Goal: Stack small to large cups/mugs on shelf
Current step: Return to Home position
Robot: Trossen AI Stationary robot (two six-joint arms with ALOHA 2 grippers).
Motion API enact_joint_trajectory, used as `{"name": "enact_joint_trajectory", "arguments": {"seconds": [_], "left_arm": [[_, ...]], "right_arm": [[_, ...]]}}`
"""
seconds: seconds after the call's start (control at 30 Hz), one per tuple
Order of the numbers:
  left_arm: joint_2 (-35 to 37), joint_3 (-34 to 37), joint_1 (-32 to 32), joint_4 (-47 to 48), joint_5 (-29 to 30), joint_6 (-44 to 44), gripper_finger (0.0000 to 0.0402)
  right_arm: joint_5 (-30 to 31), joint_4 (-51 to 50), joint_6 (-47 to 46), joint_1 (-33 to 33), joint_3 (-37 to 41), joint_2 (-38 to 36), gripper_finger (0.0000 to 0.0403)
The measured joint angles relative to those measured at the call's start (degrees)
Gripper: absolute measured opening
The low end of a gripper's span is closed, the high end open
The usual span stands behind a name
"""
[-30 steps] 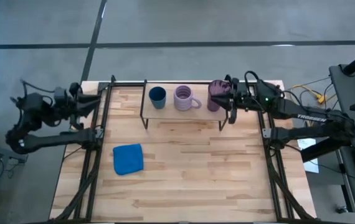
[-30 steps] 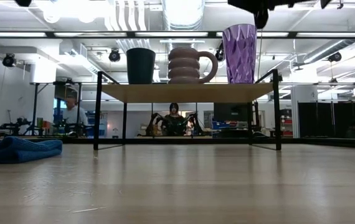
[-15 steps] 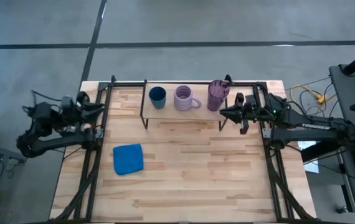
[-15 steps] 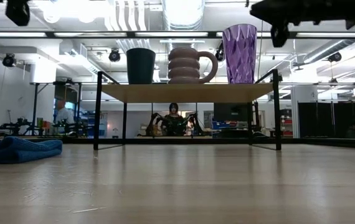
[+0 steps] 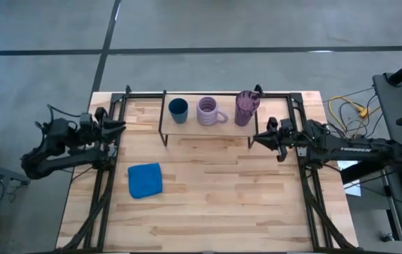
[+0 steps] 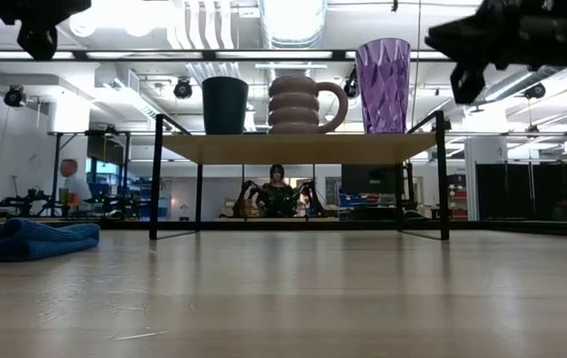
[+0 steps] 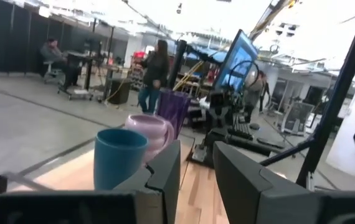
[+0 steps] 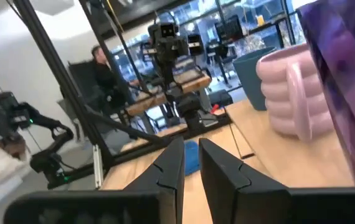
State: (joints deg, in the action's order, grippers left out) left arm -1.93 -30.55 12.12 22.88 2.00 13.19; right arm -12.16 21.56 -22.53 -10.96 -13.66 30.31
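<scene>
Bright ceiling lights [image 6: 293, 18], glare overhead, faint shadows

Your two arms are dark, almost black, built of slim straight links joined by chunkier housings. The right arm [image 5: 321, 134] carries white TROSSEN lettering [image 5: 357, 149] along one link. The left arm [image 5: 63, 132] has thin black cables [image 5: 51, 116] looping loose beside its wrist. Each arm ends in a two-fingered claw. Seen from its wrist, your left claw [image 7: 196, 180] has flat, angular black fingers [image 7: 165, 177] with bevelled inner edges, and the right claw [image 8: 190, 168] is built the same way.
</scene>
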Motion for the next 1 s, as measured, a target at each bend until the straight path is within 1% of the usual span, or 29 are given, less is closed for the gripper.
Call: {"name": "enact_joint_trajectory", "arguments": {"seconds": [0.1,0.23,0.3,0.43,0.63,0.83,1.0], "left_arm": [[-0.2,1.6,0.0,0.6,0.0,0.5,0.0083],[0.2,3.7,0.0,0.3,0.4,5.1,0.0083],[0.2,4.4,0.0,0.0,0.4,6.0,0.0083],[0.3,6.7,0.0,-4.1,0.5,6.0,0.0083],[0.3,10.1,0.0,-7.0,0.5,6.0,0.0083],[0.3,17.4,0.0,-20.5,-0.3,6.3,0.0083],[0.3,23.0,0.0,-22.7,-0.6,12.1,0.0083]], "right_arm": [[0.1,6.7,-2.0,0.0,5.1,-0.9,0.0043],[0.2,14.8,-4.1,0.0,11.0,-1.7,0.0043],[0.1,17.8,-5.3,0.0,13.3,-1.9,0.0043],[-0.3,18.0,-5.9,0.0,13.0,-1.8,0.0043],[-0.3,17.6,-2.6,0.0,13.1,-1.6,0.0043],[-0.5,15.6,-3.0,0.0,13.1,-1.6,0.0043],[-0.5,15.1,-3.0,0.0,13.1,-1.6,0.0043]]}}
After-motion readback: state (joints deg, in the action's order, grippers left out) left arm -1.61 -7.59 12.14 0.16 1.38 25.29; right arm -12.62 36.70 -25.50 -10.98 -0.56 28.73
